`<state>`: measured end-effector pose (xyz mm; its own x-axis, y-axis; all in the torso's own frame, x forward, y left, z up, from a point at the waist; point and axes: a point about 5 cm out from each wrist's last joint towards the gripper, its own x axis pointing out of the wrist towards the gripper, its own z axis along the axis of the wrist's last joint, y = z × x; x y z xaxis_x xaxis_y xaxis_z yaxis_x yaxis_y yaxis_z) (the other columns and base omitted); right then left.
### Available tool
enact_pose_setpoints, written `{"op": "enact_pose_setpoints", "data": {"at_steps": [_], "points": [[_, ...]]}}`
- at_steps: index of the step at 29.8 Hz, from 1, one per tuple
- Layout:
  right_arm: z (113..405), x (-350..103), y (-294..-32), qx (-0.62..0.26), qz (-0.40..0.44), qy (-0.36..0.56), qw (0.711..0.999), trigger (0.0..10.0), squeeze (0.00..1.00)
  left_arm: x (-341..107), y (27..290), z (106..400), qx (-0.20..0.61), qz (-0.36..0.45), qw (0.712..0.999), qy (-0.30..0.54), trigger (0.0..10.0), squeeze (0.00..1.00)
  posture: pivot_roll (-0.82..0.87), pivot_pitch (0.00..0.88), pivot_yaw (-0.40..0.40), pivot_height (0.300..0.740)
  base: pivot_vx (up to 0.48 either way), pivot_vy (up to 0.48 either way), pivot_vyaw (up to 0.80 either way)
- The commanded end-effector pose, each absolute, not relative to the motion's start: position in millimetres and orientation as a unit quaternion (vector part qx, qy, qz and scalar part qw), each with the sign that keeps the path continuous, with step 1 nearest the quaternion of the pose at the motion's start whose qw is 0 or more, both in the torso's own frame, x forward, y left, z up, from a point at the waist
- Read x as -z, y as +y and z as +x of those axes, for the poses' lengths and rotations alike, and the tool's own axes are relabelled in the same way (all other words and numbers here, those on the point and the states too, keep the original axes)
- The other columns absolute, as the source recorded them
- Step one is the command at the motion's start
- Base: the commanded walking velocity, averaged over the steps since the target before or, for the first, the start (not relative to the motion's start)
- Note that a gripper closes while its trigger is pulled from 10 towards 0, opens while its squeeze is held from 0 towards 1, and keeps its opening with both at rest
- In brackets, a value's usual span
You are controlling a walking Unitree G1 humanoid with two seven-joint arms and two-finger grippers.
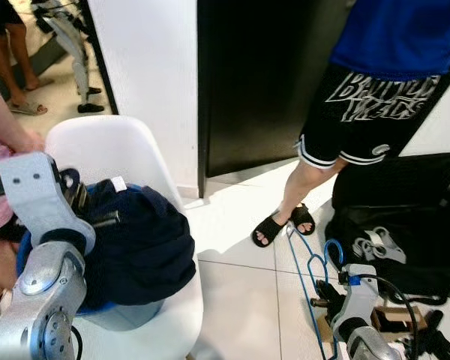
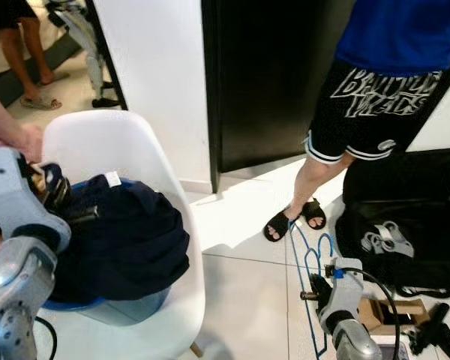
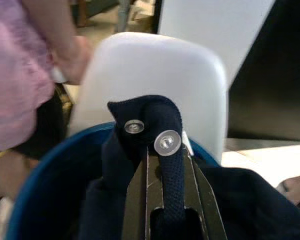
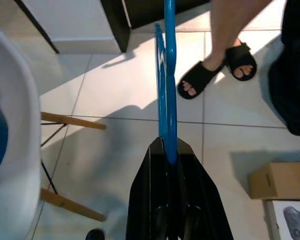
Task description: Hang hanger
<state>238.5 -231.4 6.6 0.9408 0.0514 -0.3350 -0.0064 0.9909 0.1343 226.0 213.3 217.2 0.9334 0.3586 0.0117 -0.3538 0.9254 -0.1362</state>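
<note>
White glossy floor tiles (image 1: 240,300) run under a white plastic chair (image 1: 105,150) in the left eye view, with a white wall (image 1: 146,67) and a black door panel (image 1: 247,82) behind; a blue basin (image 1: 109,311) on the seat holds a dark navy garment (image 1: 146,240), the left arm's silver wrist sits over it, a person in a blue shirt, black shorts and black slides (image 1: 283,223) stands at right by a black bag (image 1: 397,217). Right eye view: same scene, another person's legs (image 2: 30,52) far back, a pink-sleeved person's hand (image 2: 26,139) at the chair's back edge, right arm low at right with the thin blue hanger (image 2: 309,259) rising from it over the tiles. Left wrist view: left gripper (image 3: 165,165) fingers narrow, pinching a navy cord and fabric fold of the garment above the basin. Right wrist view: right gripper (image 4: 169,155) fingers closed tight on the blue wire hanger, held above the floor, chair legs (image 4: 70,122) beside it, a cardboard box (image 4: 280,180) nearby.
</note>
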Motion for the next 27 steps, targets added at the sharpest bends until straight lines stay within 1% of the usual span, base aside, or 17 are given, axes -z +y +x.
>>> {"op": "enact_pose_setpoints", "data": {"at_steps": [1,2,4,6,8,10,12,13,14,15,16,17,19,22,23,26,27], "points": [[232,0,-232,-0.007,0.068,0.188,0.98,10.0,0.0,-215,216,219,-0.196,-0.06,0.979,-0.007,0.0,0.0,0.07,0.141,-0.013,0.74,0.0,0.0,0.0],[232,0,-232,-0.007,0.068,0.188,0.98,10.0,0.0,-215,216,219,-0.196,-0.06,0.979,-0.007,0.0,0.0,0.07,0.141,-0.013,0.74,0.0,0.0,0.0],[231,0,-229,-0.006,0.07,0.192,0.979,10.0,0.0,-186,251,185,-0.274,-0.001,0.958,0.082,0.0,0.0,0.07,0.139,-0.01,0.74,0.0,0.0,0.0],[231,0,-229,-0.006,0.07,0.192,0.979,10.0,0.0,-186,251,185,-0.274,-0.001,0.958,0.082,0.0,0.0,0.07,0.139,-0.01,0.74,0.0,0.0,0.0],[231,-2,-227,-0.006,0.07,0.195,0.978,10.0,0.0,-168,284,164,-0.325,0.049,0.934,0.14,0.0,0.0,0.08,0.137,-0.018,0.74,0.0,0.0,0.0],[231,-2,-226,-0.007,0.069,0.196,0.978,10.0,0.0,-161,292,159,-0.336,0.063,0.926,0.159,0.0,0.0,0.08,0.134,-0.02,0.74,0.0,0.0,0.0],[231,-2,-226,-0.007,0.069,0.196,0.978,10.0,0.0,-161,292,159,-0.336,0.063,0.926,0.159,0.0,0.0,0.08,0.134,-0.02,0.74,0.0,0.0,0.0],[231,-2,-226,-0.007,0.068,0.197,0.978,10.0,0.0,-151,291,157,-0.334,0.054,0.922,0.186,0.0,0.0,0.07,0.133,-0.018,0.74,0.0,0.0,0.0],[231,2,-226,-0.005,0.068,0.203,0.977,10.0,0.0,-136,279,153,-0.318,0.033,0.921,0.221,2.0,0.0,0.06,0.13,-0.015,0.74,0.0,0.0,0.0],[231,2,-226,-0.005,0.068,0.203,0.977,10.0,0.0,-136,279,153,-0.318,0.033,0.921,0.221,2.0,0.0,0.06,0.13,-0.015,0.74,0.0,0.0,0.0],[231,9,-229,-0.002,0.069,0.212,0.975,10.0,0.0,-123,263,152,-0.293,0.006,0.922,0.253,4.0,0.0,0.06,0.13,-0.014,0.74,0.0,0.0,0.0],[230,13,-230,0.0,0.069,0.219,0.973,10.0,0.0,-115,252,150,-0.275,-0.014,0.922,0.273,4.0,0.0,0.06,0.13,-0.014,0.74,0.0,0.0,0.0],[228,18,-232,0.003,0.07,0.227,0.971,10.0,0.0,-110,242,150,-0.26,-0.03,0.922,0.286,4.1,0.0,0.06,0.13,-0.013,0.74,0.0,0.0,0.0],[227,19,-233,0.004,0.07,0.23,0.971,10.0,0.0,-110,241,149,-0.255,-0.035,0.922,0.29,4.1,0.0,0.06,0.13,-0.013,0.74,0.0,0.0,0.0],[224,24,-240,0.01,0.07,0.242,0.968,10.0,0.0,-109,236,153,-0.235,-0.041,0.927,0.29,10.0,0.16,0.06,0.128,-0.014,0.74,0.0,0.0,0.0],[219,28,-250,0.018,0.071,0.257,0.964,10.0,0.0,-108,231,159,-0.199,-0.042,0.935,0.289,10.0,0.16,0.06,0.127,-0.013,0.74,0.0,0.0,0.0],[215,30,-258,0.024,0.071,0.267,0.961,10.0,0.0,-111,230,162,-0.186,-0.03,0.941,0.281,10.0,1.0,0.06,0.127,-0.013,0.74,0.0,0.0,0.0]]}}
